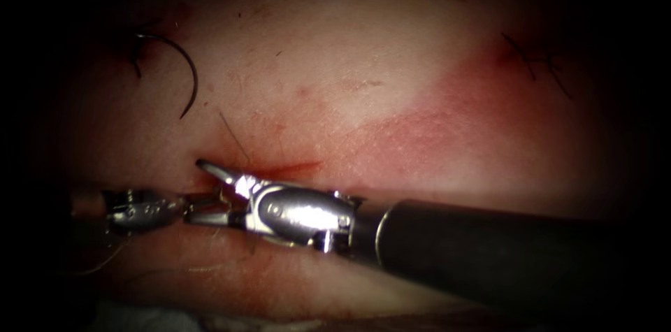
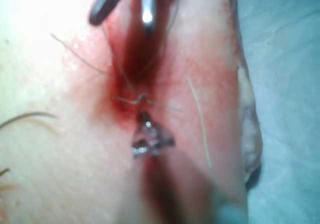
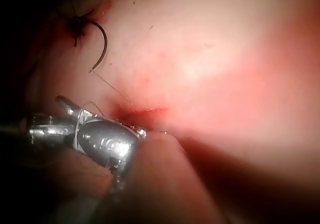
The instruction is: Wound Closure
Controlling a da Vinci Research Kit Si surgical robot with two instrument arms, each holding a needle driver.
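At the far left of the endoscope view the curved needle (image 1: 183, 70) lies free on the tissue (image 1: 363, 87), up and to the left of the cut (image 1: 279, 168), one end by a dark stitch site and its arc bending down toward the cut; neither tool holds it, and whether its upper end sits in the tissue cannot be told. A fine thread (image 1: 233, 136) runs from near the needle's lower end down to the cut's left end. Below it, the left arm's tool (image 1: 150, 210) comes in low from the left, its tip just short of the right tool's lower jaw; whether its jaws are open or holding anything cannot be told. The right arm's tool (image 1: 206, 192) reaches in along the cut from the right, jaws spread wide and holding nothing, the upper one at the cut's left end. The needle lies above both tools, its long axis roughly upright. Further right, an earlier stitch (image 1: 535, 59) marks the reddened tissue.
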